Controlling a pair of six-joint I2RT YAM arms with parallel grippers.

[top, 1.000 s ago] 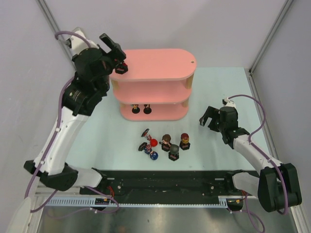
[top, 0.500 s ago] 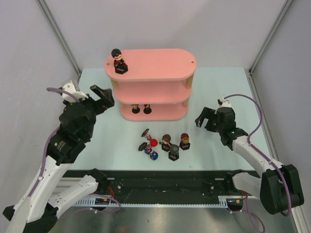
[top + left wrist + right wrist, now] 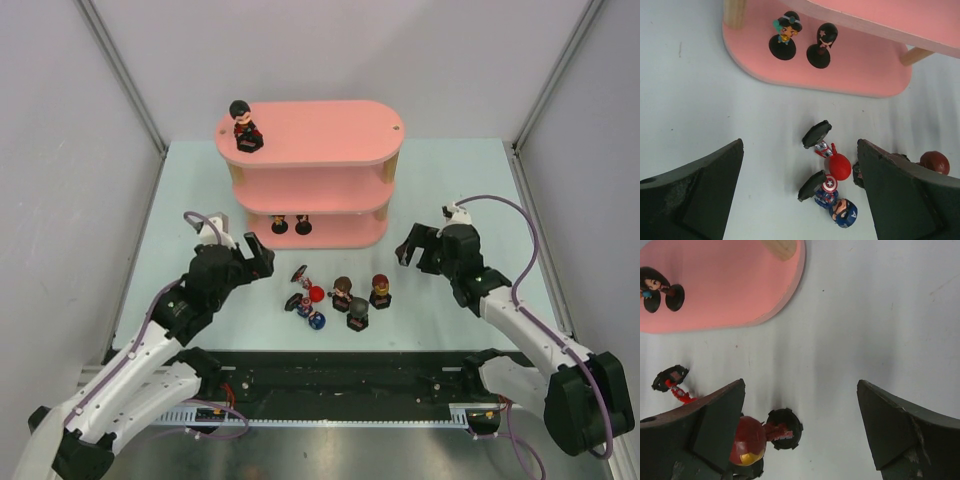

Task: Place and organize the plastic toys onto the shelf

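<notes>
The pink shelf (image 3: 330, 130) stands at the back of the table. One dark-haired toy (image 3: 243, 126) stands on its top board, and two toys (image 3: 279, 225) (image 3: 303, 224) on its bottom board (image 3: 860, 75). Several toys cluster on the table in front. A red-headed one (image 3: 839, 166) and a blue-headed one (image 3: 844, 212) lie on their sides. A red-gold one (image 3: 747, 440) stands upright. My left gripper (image 3: 800, 145) hangs open just left of the cluster, holding nothing. My right gripper (image 3: 801, 384) is open and empty to the cluster's right, with the red-gold toy beside its left finger.
A dark-haired toy (image 3: 342, 292) and a grey-headed toy (image 3: 358, 315) stand in the middle of the cluster. A black rail (image 3: 340, 375) runs along the near edge between the arm bases. Grey walls enclose the pale mat (image 3: 450, 180) on three sides.
My left arm has swung down from the shelf's top board, leaving the dark-haired toy standing there, to a low spot left of the cluster. The right gripper has edged left toward the toys.
</notes>
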